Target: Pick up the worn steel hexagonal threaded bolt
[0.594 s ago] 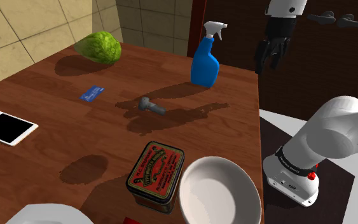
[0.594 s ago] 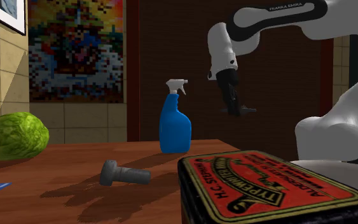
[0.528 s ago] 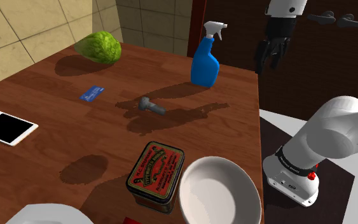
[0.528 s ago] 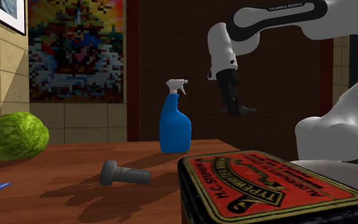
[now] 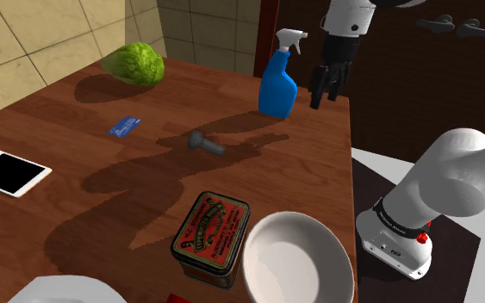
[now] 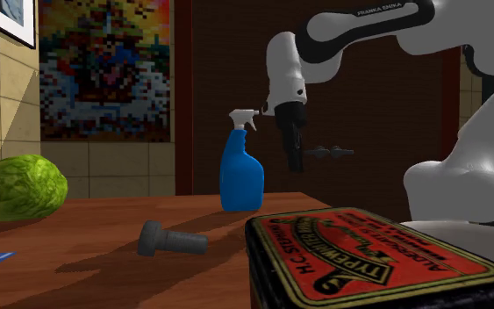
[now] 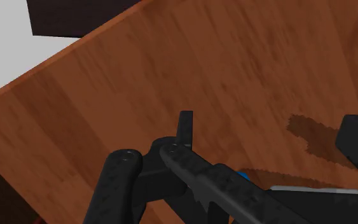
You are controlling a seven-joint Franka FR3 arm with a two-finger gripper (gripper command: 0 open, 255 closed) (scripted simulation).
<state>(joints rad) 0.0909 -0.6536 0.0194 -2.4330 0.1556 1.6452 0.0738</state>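
The bolt (image 5: 206, 143) lies flat near the middle of the brown wooden surface (image 5: 68, 185), somewhat toward its far edge. Its long axis runs along the surface, with the head toward the shoulder view's left and the grey shank toward the surface's right edge in that view. A beige tiled wall (image 5: 34, 39) stands beyond the far-left corner and a dark brown wall (image 5: 404, 77) behind the far-right corner. From left to right, the surface carries a tablet (image 5: 9, 172), a green lettuce (image 5: 134, 63), a blue card (image 5: 124, 127), a red tin (image 5: 213, 234), a blue spray bottle (image 5: 276, 86) and a white bowl (image 5: 299, 258). The gripper (image 5: 322, 96) hangs above the far-right corner, well apart from the bolt, with its fingers apart and nothing between them.
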